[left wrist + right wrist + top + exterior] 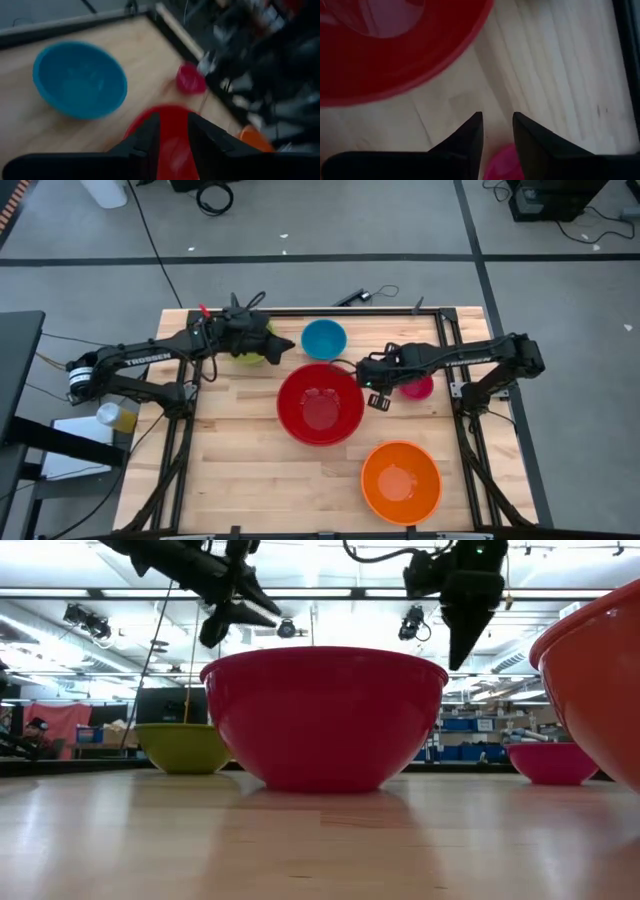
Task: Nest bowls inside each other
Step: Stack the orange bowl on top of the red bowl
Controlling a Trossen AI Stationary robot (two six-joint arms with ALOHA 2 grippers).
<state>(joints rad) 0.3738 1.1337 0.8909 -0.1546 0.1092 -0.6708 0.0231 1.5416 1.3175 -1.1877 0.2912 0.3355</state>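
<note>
High view: five glossy round bowls sit apart on a pale wood table (240,470), none nested.
Red bowl (320,403): largest, mid-table, deep and shiny, a faint sheen on its floor; at table height it fills the centre as a rounded crimson dome.
Orange bowl (400,481): second in size, at the near right, empty, well apart from the red one.
Blue bowl (323,339): smaller, at the far edge just beyond the red bowl, pale blue inside.
Green bowl (252,356): yellow-green, far left, mostly hidden under the left arm; the low view shows it upright on the table beside the red bowl.
Pink bowl (418,387): smallest, magenta, right of the red bowl, partly covered by the right arm.
Left gripper (285,347): raised above the table between the green and blue bowls, fingers slightly apart with a narrow gap, holding nothing.
Right gripper (378,396): hangs in the air between the red bowl's rim and the pink bowl, pointing down, fingers parted by a slim gap, nothing between them.
</note>
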